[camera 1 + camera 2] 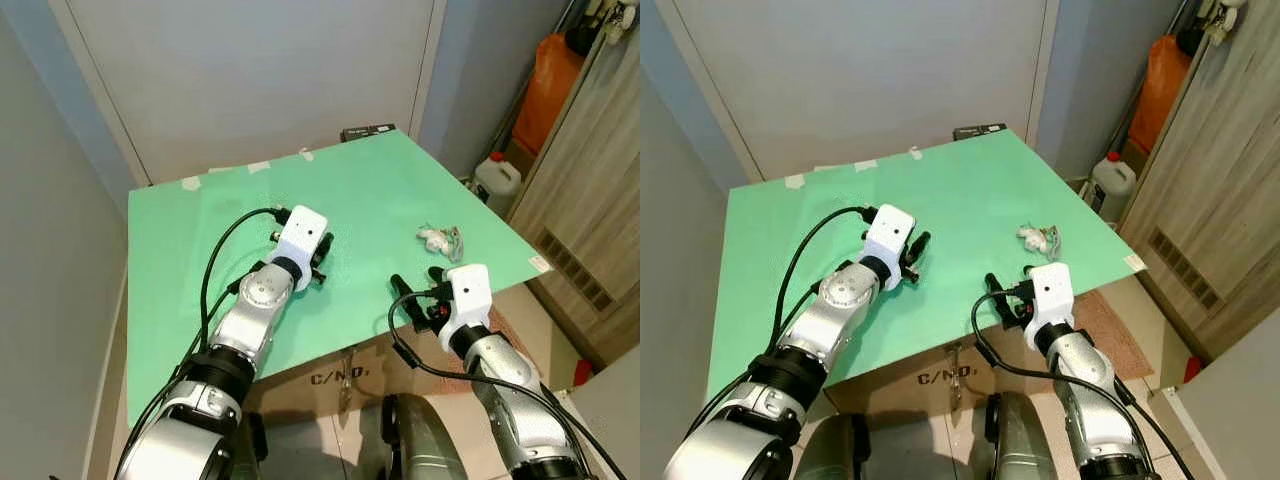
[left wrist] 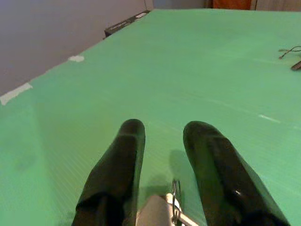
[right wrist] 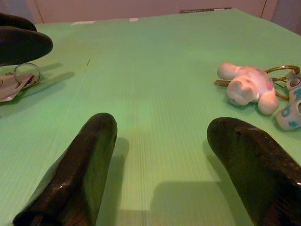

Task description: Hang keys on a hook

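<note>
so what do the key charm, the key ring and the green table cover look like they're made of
Charm: looks like soft rubber or vinyl, matte white with pinkish spots, rounded moulded shape. Key ring: metal, probably brass or steel, thin and shiny with a golden tint. Green cover: likely corrugated plastic sheet, matte, with fine parallel ribs in the right wrist view, taped at the far edge.
</note>
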Robot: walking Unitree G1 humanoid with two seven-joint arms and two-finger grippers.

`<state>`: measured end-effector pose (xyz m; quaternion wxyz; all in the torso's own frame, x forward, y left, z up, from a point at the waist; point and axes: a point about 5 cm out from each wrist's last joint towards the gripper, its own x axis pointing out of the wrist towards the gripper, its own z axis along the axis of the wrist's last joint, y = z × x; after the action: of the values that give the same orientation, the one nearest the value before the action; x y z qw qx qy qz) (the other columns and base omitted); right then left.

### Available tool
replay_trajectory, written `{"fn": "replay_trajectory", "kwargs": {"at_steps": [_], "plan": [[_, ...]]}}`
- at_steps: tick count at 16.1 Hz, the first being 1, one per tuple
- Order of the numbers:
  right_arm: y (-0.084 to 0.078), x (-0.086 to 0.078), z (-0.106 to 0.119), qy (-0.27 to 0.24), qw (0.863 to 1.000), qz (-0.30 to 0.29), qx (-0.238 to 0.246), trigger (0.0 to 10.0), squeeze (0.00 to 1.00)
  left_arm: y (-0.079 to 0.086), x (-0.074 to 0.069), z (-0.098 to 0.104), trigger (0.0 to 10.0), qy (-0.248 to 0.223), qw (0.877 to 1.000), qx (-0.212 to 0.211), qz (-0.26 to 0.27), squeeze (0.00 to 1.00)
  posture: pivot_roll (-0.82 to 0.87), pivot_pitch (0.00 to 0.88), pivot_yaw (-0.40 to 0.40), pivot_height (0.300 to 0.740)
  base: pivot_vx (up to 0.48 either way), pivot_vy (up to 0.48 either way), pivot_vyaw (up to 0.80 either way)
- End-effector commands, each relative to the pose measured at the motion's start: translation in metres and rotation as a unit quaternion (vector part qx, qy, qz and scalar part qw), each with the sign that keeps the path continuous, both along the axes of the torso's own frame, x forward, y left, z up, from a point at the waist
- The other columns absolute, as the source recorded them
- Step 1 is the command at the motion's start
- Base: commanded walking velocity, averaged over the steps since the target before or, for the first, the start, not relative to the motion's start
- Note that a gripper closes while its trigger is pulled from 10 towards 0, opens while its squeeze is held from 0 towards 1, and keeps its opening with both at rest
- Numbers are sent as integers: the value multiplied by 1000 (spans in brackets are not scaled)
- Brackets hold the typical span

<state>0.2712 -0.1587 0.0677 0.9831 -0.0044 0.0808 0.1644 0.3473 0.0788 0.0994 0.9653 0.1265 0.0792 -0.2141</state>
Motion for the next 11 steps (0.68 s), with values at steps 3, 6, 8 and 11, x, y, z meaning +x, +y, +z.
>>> {"fn": "replay_trajectory", "kwargs": {"at_steps": [3, 6, 8, 11], "plan": [[-2, -1, 3, -6, 1000, 0, -2, 10000, 0, 4, 3, 0, 10000, 2, 1000, 6, 12, 1000, -101, 0, 39, 596, 0, 0, 0], [-1, -2, 2, -5, 1000, 0, -1, 10000, 0, 2, 3, -1, 10000, 6, 1000, 4, 12, 0, -100, 0, 41, 596, 0, 0, 0], [-1, -2, 2, -4, 1000, 0, -1, 10000, 0, 2, 3, -2, 10000, 18, 1000, -9, 16, 0, -100, 0, 41, 596, 0, 0, 0], [-2, -3, 2, -4, 1000, -1, -2, 10000, 0, -1, 2, -6, 10000, 44, 998, -32, 18, 0, -104, 0, 41, 596, 0, 0, 0]]}}
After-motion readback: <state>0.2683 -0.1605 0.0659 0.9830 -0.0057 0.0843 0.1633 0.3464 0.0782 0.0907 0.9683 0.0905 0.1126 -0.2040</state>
